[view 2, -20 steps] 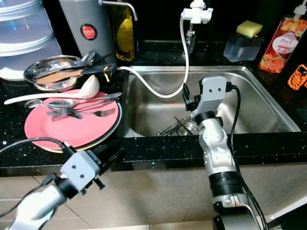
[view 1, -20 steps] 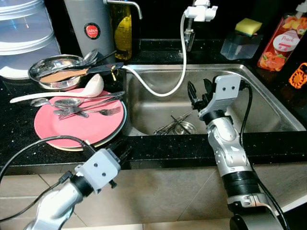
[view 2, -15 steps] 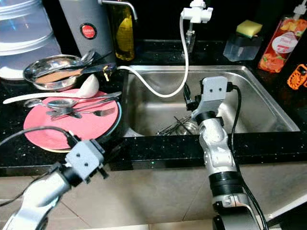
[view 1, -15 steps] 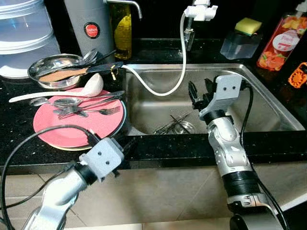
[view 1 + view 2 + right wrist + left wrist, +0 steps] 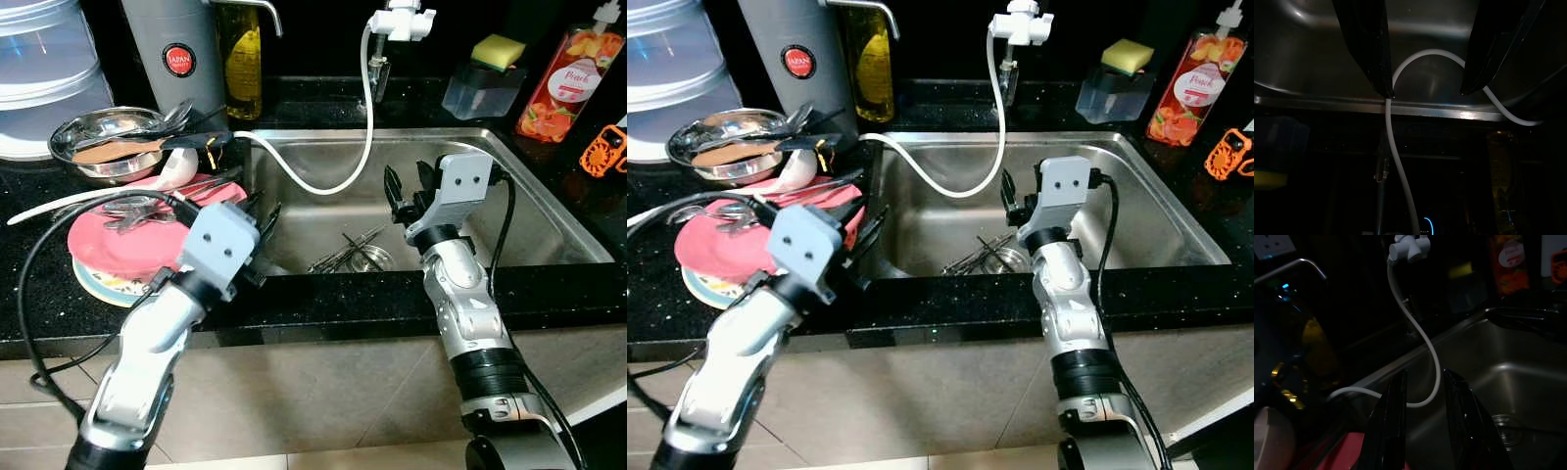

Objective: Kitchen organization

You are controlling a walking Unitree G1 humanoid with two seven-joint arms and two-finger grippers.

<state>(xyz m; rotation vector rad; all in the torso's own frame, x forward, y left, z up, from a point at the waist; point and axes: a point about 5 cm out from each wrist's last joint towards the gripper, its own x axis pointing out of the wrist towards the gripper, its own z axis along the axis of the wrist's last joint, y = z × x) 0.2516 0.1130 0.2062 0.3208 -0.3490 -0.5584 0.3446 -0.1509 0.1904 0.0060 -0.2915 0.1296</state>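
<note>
A pink plate (image 5: 103,250) lies on the black counter, stacked on a patterned plate, with forks and spoons (image 5: 137,208) on it. Behind it a steel bowl (image 5: 103,149) holds more utensils, and a white ladle (image 5: 176,168) leans between them. My left gripper (image 5: 263,223) hangs open at the plate's right edge, by the sink's left rim, with nothing between its fingers (image 5: 1393,426). Over the middle of the steel sink (image 5: 549,211) my right gripper (image 5: 409,186) stands open and empty. Loose cutlery (image 5: 348,253) lies by the drain.
A white hose (image 5: 362,147) loops from the tap (image 5: 397,20) into the sink. A grey flask (image 5: 176,59), an oil bottle (image 5: 240,59), a sponge holder (image 5: 485,83) and a soap bottle (image 5: 563,73) line the back. Clear tubs (image 5: 44,69) stand far left.
My left arm has risen from below the counter's front edge to the plate's right side, now covering part of the plate. The right arm has stayed still.
</note>
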